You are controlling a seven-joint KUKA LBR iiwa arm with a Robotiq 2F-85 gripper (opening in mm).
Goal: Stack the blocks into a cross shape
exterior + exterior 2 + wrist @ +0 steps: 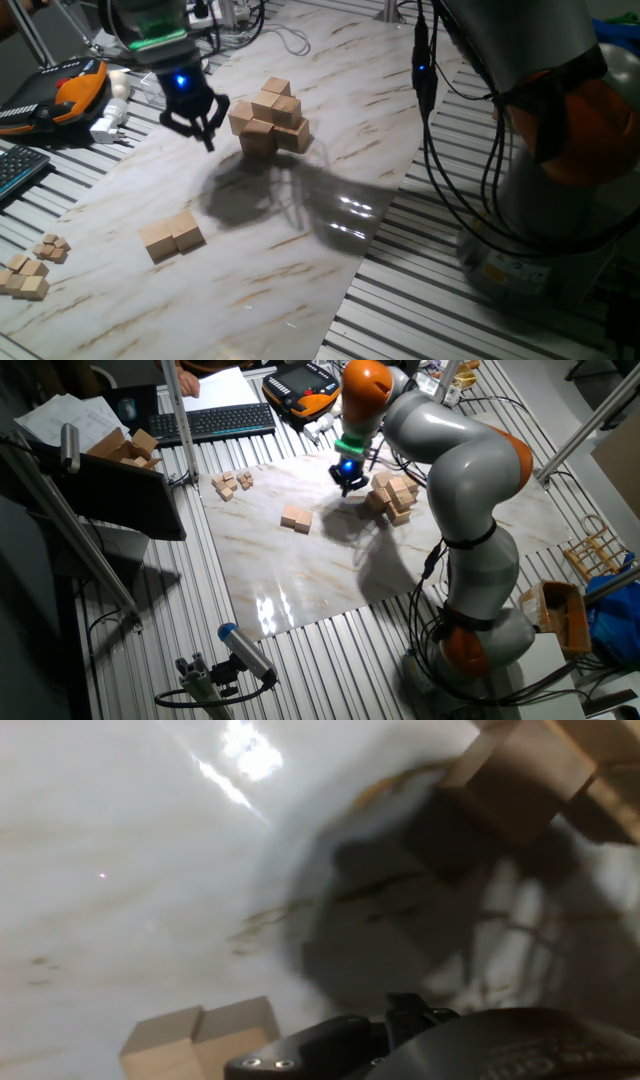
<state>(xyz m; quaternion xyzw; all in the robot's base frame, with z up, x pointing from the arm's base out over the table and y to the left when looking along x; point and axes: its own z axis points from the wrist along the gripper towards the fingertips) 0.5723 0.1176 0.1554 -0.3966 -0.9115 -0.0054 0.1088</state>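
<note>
Hand view: marbled surface (120, 870), glare at top, stack (520, 770) cut off at the corner. Fingers (205, 125) blurred; shut, holding nothing.

Pale marble-patterned board (120, 190) laid over a ribbed metal table (520, 320), glare from overhead light on its near end. Black keyboard (215, 422), papers (55, 418) and an orange-and-black handheld controller (305, 382) along the edge. Dark cables (450, 150) hanging down.
</note>
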